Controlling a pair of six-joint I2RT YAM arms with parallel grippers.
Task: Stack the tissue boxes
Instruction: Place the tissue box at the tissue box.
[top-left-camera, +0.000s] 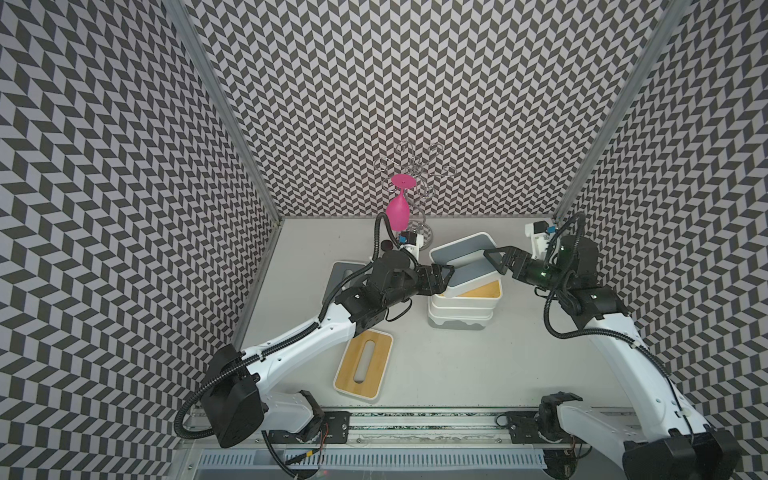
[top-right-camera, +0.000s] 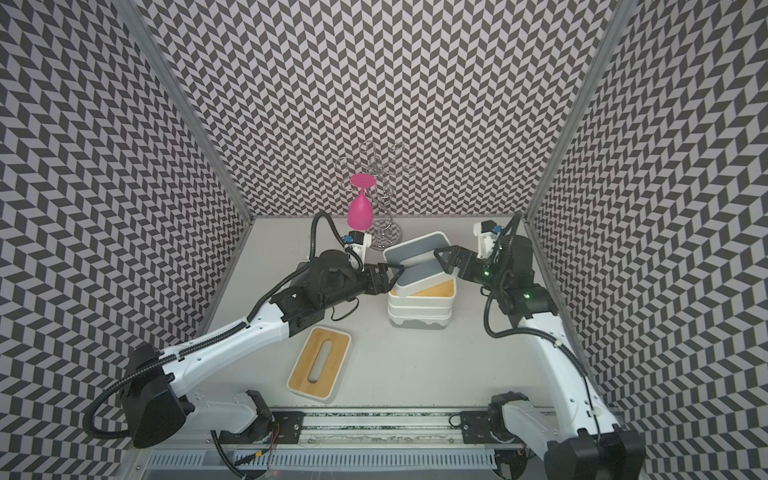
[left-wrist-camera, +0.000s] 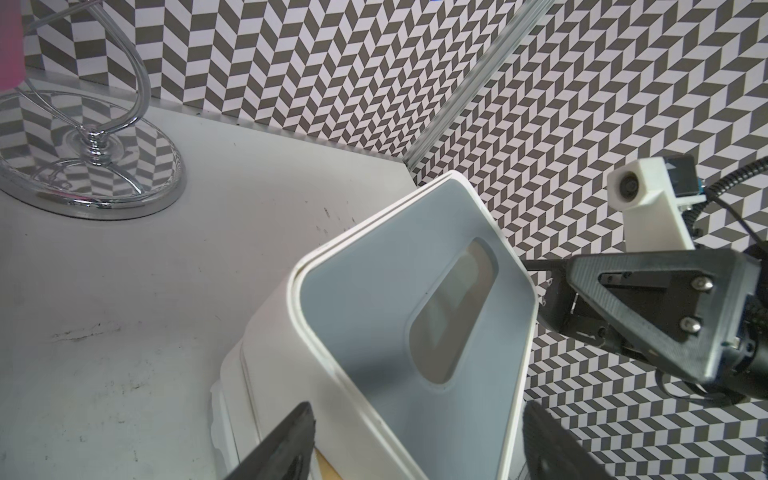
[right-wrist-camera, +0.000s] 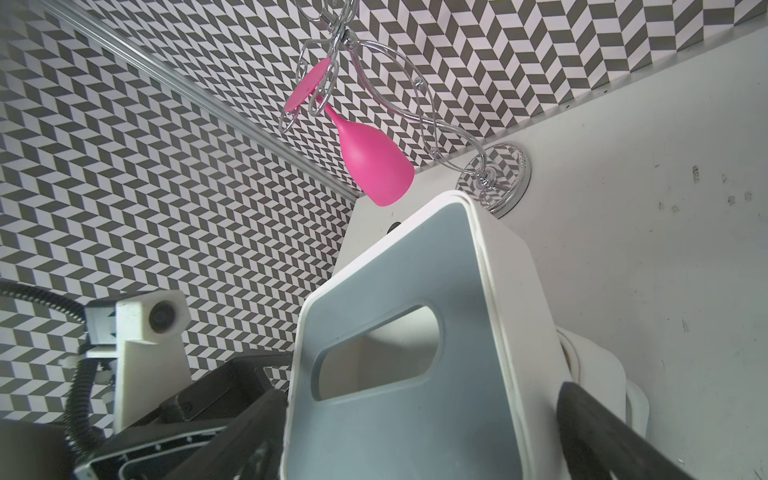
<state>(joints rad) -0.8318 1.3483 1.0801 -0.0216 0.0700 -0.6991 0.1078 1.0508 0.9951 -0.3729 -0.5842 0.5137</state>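
L hand (top-left-camera: 448, 277) clamps grey box (top-left-camera: 462, 251), tilted over stack (top-left-camera: 461, 312) for seating. R hand (top-left-camera: 493, 259) released, jaws straddling box, prob. as guide.

We see the grey-lidded box (right-wrist-camera: 415, 282) in smooth matt plastic, the tan-lidded box (top-left-camera: 381, 356) topped wood-like, the rack (left-wrist-camera: 104, 212) glossy chrome, the tabletop (left-wrist-camera: 166, 291) scuffed.

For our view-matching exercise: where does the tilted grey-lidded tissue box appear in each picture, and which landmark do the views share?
In a top view: tilted grey-lidded tissue box just right of centre.
In a top view: the box, near centre.
Left wrist: the box, lower middle.
Right wrist: the box, lower middle.
Shared landmark: chrome rack, in all four.
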